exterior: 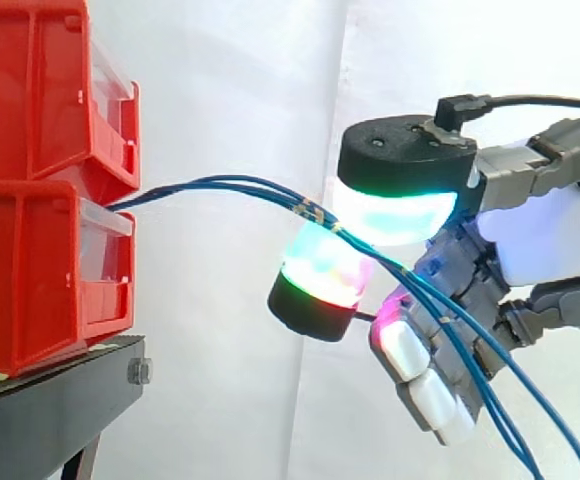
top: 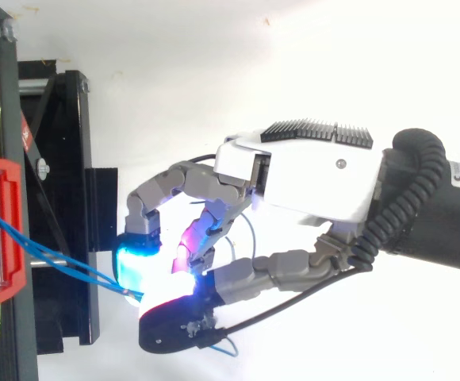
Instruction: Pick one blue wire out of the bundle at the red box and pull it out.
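Blue wires (exterior: 220, 185) run out from between the stacked red bins (exterior: 30, 270), arch rightward and pass between two glowing fingertips (exterior: 395, 215) of the hand (exterior: 540, 235), which is curled and pinching them; I can't tell how many strands it has caught. To my eye, a good pull goes straight away from the bins with a firm pinch. Neighbouring strands could drag along, while the black stand (exterior: 50, 400) sits below, out of the way.

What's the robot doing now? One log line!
hand: shut on thin blue wires | several between pads | wires lead to red plastic bins
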Action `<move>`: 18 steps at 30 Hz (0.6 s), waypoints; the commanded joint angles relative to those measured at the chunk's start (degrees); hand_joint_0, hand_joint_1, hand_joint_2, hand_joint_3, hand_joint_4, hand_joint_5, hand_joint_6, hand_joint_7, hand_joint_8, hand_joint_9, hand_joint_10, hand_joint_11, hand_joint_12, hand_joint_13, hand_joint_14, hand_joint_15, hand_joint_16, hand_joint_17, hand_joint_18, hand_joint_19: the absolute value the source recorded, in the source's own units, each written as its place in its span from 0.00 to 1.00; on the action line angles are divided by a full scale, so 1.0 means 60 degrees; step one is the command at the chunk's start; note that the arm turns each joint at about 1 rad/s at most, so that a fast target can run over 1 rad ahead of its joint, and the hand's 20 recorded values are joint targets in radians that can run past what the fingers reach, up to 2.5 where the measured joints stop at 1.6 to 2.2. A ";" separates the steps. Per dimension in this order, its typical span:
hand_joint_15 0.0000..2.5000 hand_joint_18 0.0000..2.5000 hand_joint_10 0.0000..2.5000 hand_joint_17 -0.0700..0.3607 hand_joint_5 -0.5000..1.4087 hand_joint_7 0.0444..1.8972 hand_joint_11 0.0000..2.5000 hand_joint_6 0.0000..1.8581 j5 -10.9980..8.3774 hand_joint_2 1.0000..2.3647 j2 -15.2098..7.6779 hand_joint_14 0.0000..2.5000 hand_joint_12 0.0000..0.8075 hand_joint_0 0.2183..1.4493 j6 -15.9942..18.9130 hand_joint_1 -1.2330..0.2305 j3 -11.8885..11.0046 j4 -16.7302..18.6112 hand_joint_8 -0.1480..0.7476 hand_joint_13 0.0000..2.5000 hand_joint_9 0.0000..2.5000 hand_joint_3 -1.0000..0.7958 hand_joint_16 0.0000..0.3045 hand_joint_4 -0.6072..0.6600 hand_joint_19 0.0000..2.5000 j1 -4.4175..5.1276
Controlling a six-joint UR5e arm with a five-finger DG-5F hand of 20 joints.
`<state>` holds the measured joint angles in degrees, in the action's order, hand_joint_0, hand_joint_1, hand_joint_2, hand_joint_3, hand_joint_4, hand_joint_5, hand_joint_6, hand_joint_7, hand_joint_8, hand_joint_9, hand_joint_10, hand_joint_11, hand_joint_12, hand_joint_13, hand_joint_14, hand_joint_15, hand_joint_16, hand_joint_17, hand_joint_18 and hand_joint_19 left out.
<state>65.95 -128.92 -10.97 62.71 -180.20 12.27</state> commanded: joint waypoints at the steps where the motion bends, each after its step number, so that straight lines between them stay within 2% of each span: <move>1: 0.18 0.34 0.00 0.42 0.18 0.56 0.18 0.54 0.0082 0.01 0.0026 0.01 0.51 0.44 0.0056 0.30 0.0007 -0.0127 0.55 0.39 0.38 0.39 0.16 0.47 0.17 -0.0010; 2: 0.18 0.33 0.00 0.43 0.18 0.57 0.16 0.53 0.0096 0.01 0.0026 0.01 0.51 0.39 0.0070 0.32 0.0007 -0.0127 0.54 0.38 0.37 0.38 0.17 0.51 0.16 -0.0010; 3: 0.17 0.32 0.00 0.43 0.18 0.53 0.14 0.53 0.0096 0.01 0.0026 0.01 0.50 0.36 0.0100 0.33 -0.0008 -0.0142 0.52 0.37 0.37 0.38 0.17 0.51 0.17 -0.0010; 5: 0.17 0.32 0.00 0.43 0.18 0.51 0.10 0.52 0.0096 0.01 0.0026 0.00 0.50 0.34 0.0129 0.33 -0.0008 -0.0127 0.48 0.37 0.37 0.39 0.17 0.49 0.18 -0.0010; 6: 0.16 0.33 0.00 0.44 0.19 0.56 0.08 0.51 0.0096 0.01 0.0026 0.00 0.50 0.33 0.0144 0.33 -0.0008 -0.0127 0.47 0.37 0.37 0.39 0.18 0.51 0.17 -0.0010; 11: 0.15 0.34 0.00 0.46 0.20 0.57 0.03 0.49 0.0096 0.01 0.0026 0.00 0.52 0.30 0.0261 0.32 -0.0008 -0.0127 0.45 0.38 0.39 0.41 0.19 0.50 0.17 0.0005; 14: 0.16 0.35 0.00 0.46 0.20 0.60 0.05 0.48 0.0096 0.01 0.0026 0.00 0.52 0.30 0.0349 0.31 -0.0008 -0.0127 0.46 0.40 0.41 0.44 0.19 0.51 0.17 0.0020; 16: 0.16 0.38 0.00 0.47 0.21 0.60 0.09 0.49 0.0096 0.01 0.0026 0.00 0.54 0.31 0.0437 0.29 -0.0008 -0.0142 0.51 0.41 0.44 0.48 0.19 0.52 0.16 0.0005; 17: 0.17 0.39 0.00 0.46 0.21 0.60 0.12 0.50 0.0096 0.01 0.0026 0.00 0.55 0.34 0.0451 0.27 -0.0008 -0.0142 0.58 0.42 0.46 0.52 0.19 0.52 0.15 0.0005; 18: 0.19 0.39 0.00 0.45 0.21 0.63 0.15 0.50 0.0096 0.01 0.0026 0.01 0.54 0.36 0.0495 0.25 -0.0008 -0.0142 0.59 0.44 0.47 0.54 0.18 0.51 0.15 0.0020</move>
<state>66.53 -128.76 -8.60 62.67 -181.03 12.33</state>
